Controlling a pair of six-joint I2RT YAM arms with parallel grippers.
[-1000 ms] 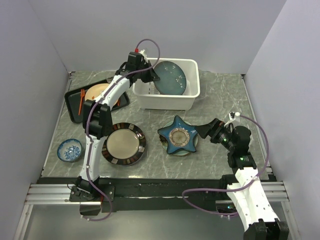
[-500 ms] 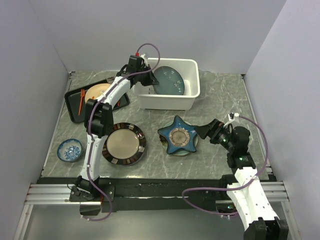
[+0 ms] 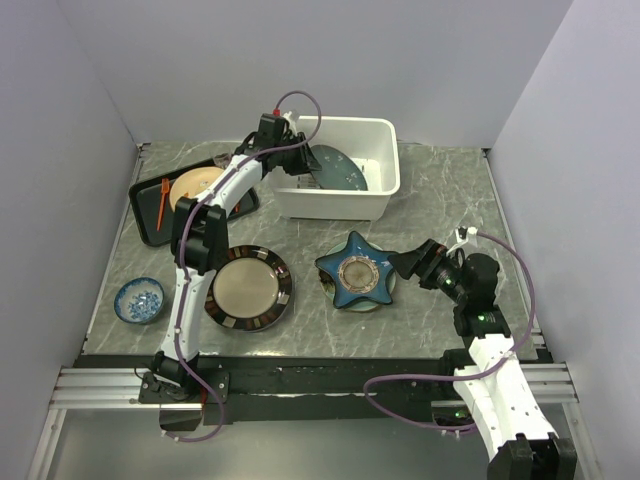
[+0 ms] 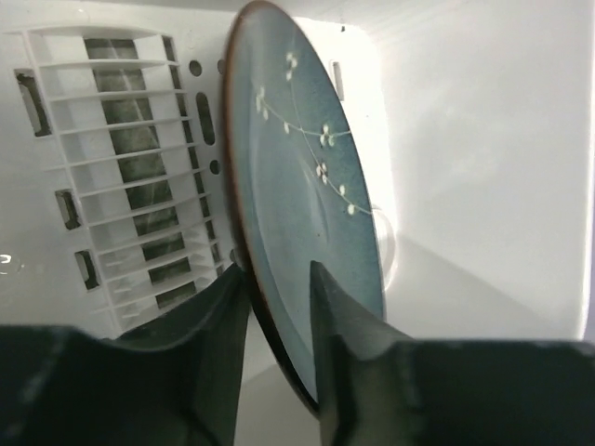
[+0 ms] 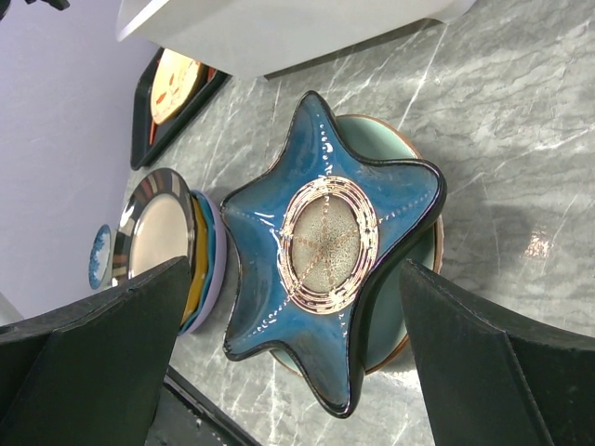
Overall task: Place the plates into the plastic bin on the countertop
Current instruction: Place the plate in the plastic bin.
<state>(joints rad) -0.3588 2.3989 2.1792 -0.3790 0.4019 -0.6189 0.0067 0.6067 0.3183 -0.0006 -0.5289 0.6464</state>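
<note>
My left gripper (image 3: 303, 166) is inside the white plastic bin (image 3: 380, 186), opening around the rim of a blue dotted plate (image 3: 342, 172). The plate leans tilted and low in the bin. In the left wrist view its fingers (image 4: 216, 321) stand open on either side of the plate's edge (image 4: 307, 195) above the bin's slotted base (image 4: 130, 177). My right gripper (image 3: 405, 263) is open and empty, just right of the navy star-shaped plate (image 3: 357, 272). That star plate (image 5: 330, 237) lies on a pale green plate (image 5: 404, 279). A dark-rimmed beige plate (image 3: 247, 287) tops a stack at front left.
A black tray (image 3: 150, 215) with a beige plate stands at the far left on the grey marble countertop (image 3: 440, 200). A small blue bowl (image 3: 139, 299) sits at the front left. Walls enclose the back and sides.
My left gripper has lowered the blue dotted plate deeper into the bin and tipped it flatter. My right gripper has hardly moved.
</note>
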